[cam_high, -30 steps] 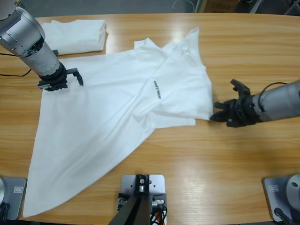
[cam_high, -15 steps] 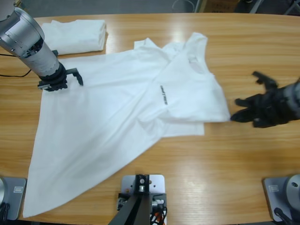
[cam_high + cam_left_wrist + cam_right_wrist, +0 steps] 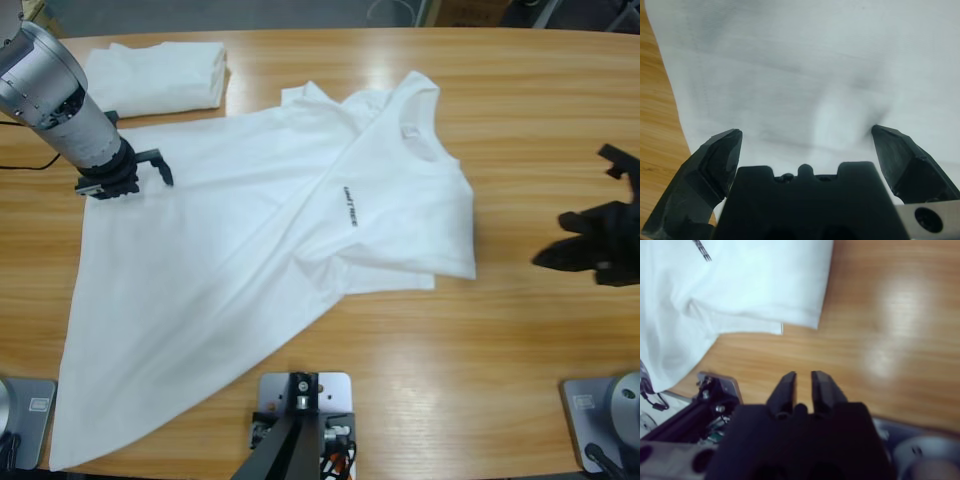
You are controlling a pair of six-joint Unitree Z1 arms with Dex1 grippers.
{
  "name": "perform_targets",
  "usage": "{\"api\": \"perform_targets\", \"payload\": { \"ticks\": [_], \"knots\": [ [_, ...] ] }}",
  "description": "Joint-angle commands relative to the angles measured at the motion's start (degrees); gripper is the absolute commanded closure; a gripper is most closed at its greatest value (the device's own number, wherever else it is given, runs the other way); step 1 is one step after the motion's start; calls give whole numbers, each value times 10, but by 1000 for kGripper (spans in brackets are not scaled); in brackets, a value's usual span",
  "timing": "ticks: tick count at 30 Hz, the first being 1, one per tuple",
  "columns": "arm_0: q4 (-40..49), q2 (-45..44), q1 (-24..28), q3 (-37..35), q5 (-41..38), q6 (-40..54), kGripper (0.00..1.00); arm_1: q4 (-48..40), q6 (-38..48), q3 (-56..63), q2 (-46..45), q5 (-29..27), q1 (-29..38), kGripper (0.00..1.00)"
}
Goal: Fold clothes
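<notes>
So the big white T-shirt is sprawled across most of the wooden table, hem corner down toward 7 o'clock, round neck up around 1 o'clock, and one side already flopped over itself so the little black lettering runs along the fold near the middle. It's thin cotton, so I'd guess super light and floppy, with zero stiffness. It'll slide on the wood easily and wrinkle wherever you drag it, so pinch it right at an edge or corner (hem, shoulder seam, sleeve), not mid-panel. There's another folded T-shirt parked at 11 o'clock, done by the look of it. The left gripper sits at about 9 o'clock over the shirt's edge, jaws spread wide, with cloth filling the wrist view between them, but it isn't pinching anything. The right gripper is way out at 3 o'clock, well clear of the fabric over bare wood, jaws nearly together with just a slit showing, holding nothing.
</notes>
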Motion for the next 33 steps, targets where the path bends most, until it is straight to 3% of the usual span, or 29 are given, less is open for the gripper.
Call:
{"api": "perform_targets", "payload": {
  "ticks": [1, 6, 9, 12, 14, 18, 22, 25, 33],
  "knots": [
    [-4, 30, 6, 33, -5, -5, 4, -147, 47, 63, 110, 32, 0, 59],
    [-5, 31, 7, 34, -5, -5, 4, -270, 79, 132, 159, 41, -6, 90],
    [-8, 32, 8, 34, -5, -5, 4, -316, 78, 156, 185, 51, -18, 279],
    [-8, 33, 8, 34, -5, -5, 4, -321, 78, 156, 193, 56, -19, 282],
    [-8, 34, 8, 34, -5, -5, 4, -336, 76, 164, 194, 68, -19, 459],
    [-9, 35, 8, 34, -5, -5, 4, -379, 64, 184, 204, 97, -19, 986],
    [-9, 35, 8, 36, -5, -5, 4, -371, 32, 179, 175, 99, -19, 1000],
    [-9, 34, 8, 37, -5, -5, 4, -311, 13, 165, 151, 88, -19, 1000],
    [-10, 35, 8, 38, -5, -5, 4, -1, -38, -58, 99, 36, -19, 1000]
  ]
}}
